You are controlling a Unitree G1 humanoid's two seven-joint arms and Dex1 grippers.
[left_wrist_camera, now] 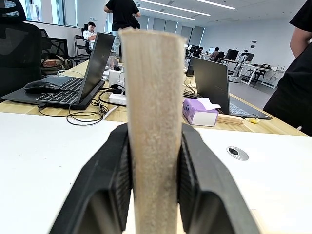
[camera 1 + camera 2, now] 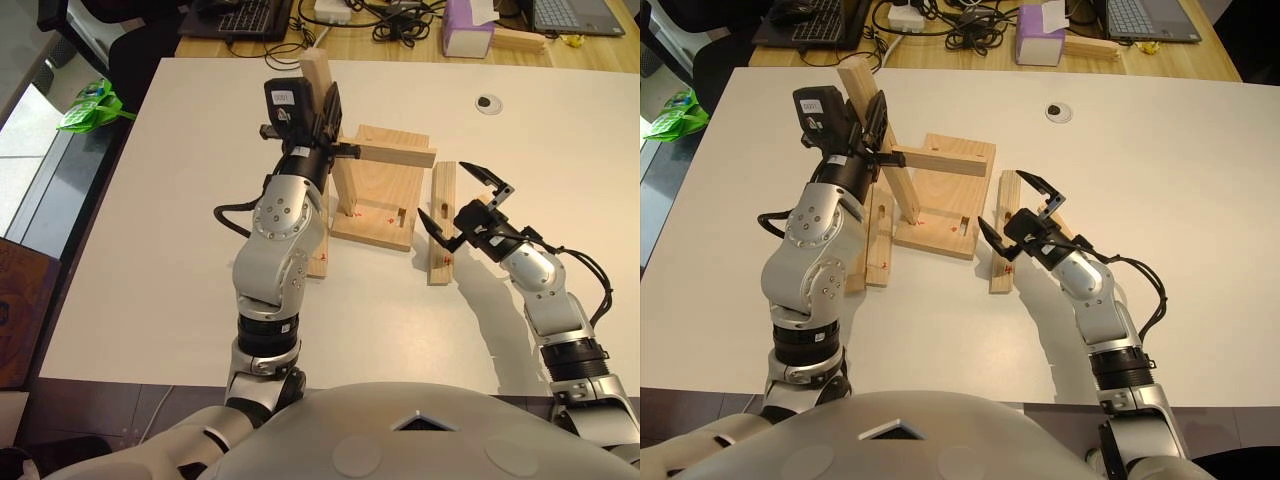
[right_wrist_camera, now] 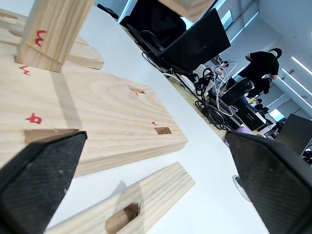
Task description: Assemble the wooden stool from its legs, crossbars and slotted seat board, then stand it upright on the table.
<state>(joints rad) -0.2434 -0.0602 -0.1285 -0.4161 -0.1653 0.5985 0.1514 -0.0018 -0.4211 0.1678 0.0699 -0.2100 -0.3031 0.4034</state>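
1. We find the room brightly and evenly lit. Long white ceiling light strips [image 1: 165, 6] run overhead in the left wrist view.
2. The flat white tabletop [image 2: 150, 250] throws that light back broadly, without hard hotspots, and looks almost washed out in the left wrist view.
3. Shadows are soft. We see a thin grey rim under the near edge of the pale, slotted wooden seat board [image 2: 385, 205] and beside the pale loose wooden bar [image 2: 441, 230] lying near it.
4. Clamped in the black left tool [image 1: 153, 131], the pale upright wooden leg [image 1: 148, 73] reads duller than the bright tabletop behind it.
5. The right wrist view is tilted, and near things loom large in it.
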